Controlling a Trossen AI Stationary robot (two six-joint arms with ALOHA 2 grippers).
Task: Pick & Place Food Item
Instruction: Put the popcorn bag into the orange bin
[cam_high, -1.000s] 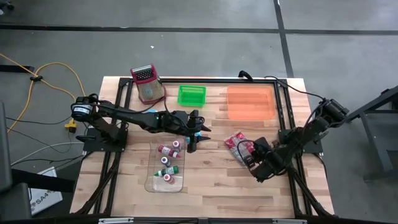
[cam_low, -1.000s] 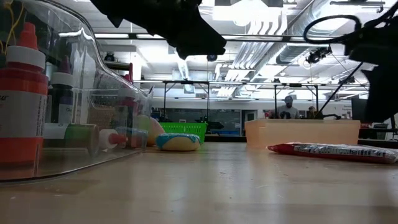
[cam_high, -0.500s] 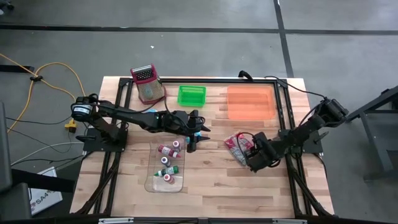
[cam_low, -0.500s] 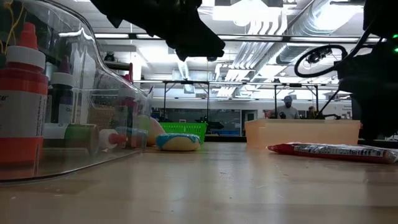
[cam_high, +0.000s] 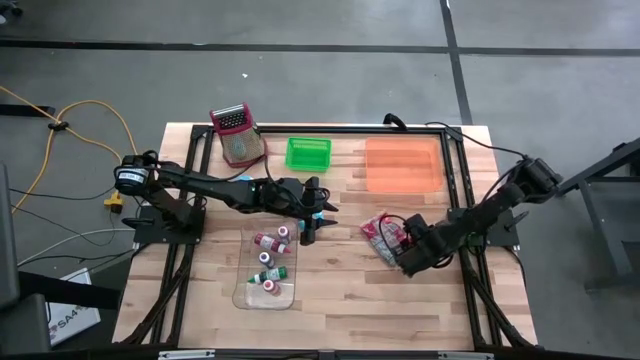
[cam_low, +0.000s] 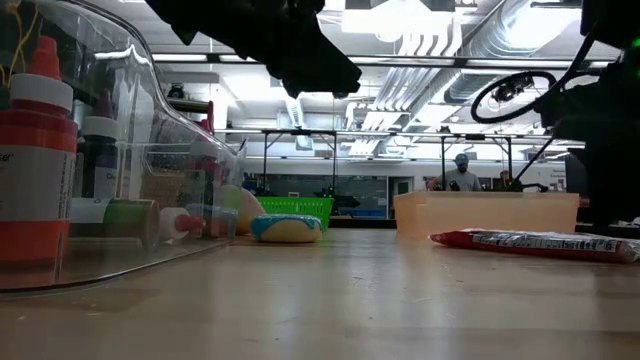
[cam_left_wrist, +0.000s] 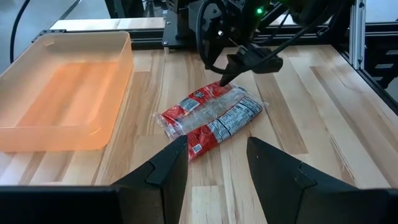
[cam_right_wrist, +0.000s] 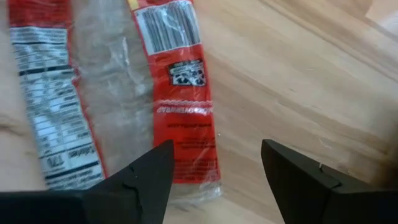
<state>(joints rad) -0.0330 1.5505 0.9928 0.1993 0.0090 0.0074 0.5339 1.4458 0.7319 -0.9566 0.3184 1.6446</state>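
**Right of centre: red packet flat on the tabletop, right tool spread over it**

Near the tabletop's (cam_high: 340, 290) right-centre lies the red packet (cam_high: 381, 234), flat on the wood, just in front of the orange tray (cam_high: 403, 165). The right tool (cam_high: 405, 258) hangs at the packet's near end, fingers wide apart, gripping nothing. The left tool (cam_high: 312, 222) waits mid-table, fingers part-way apart and empty, between the green basket (cam_high: 308, 153) and the clear bin (cam_high: 267, 266) of small bottles. A pink grater-like item (cam_high: 236, 132) stands at the far left.
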